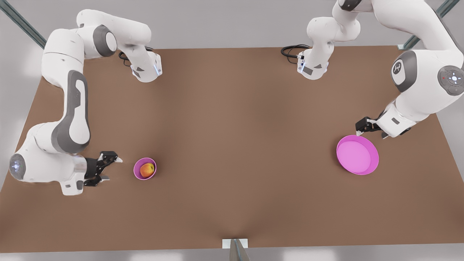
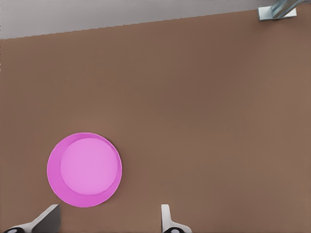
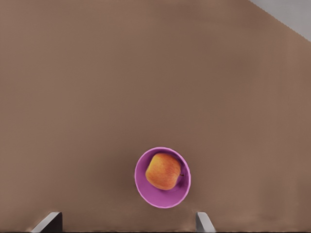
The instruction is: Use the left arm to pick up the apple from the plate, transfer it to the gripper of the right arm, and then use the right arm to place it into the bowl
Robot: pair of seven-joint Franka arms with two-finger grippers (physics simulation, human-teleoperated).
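One apple (image 1: 146,170) sits inside the one bowl (image 1: 137,169), just ahead of the right pincer (image 1: 111,169), whose fingers (image 3: 48,222) stand wide apart and hold nothing. The one plate (image 1: 373,159) lies bare just in front of the left pincer (image 1: 370,134), also spread wide and holding nothing, its fingers (image 2: 44,218) clear of the rim. Bowl and plate rest well apart on the brown bench (image 1: 239,145), each pincer beside its own dish.

Picture edge cuts fingertips (image 2: 47,217) of left gripper, fingertips (image 3: 49,221) of right gripper.
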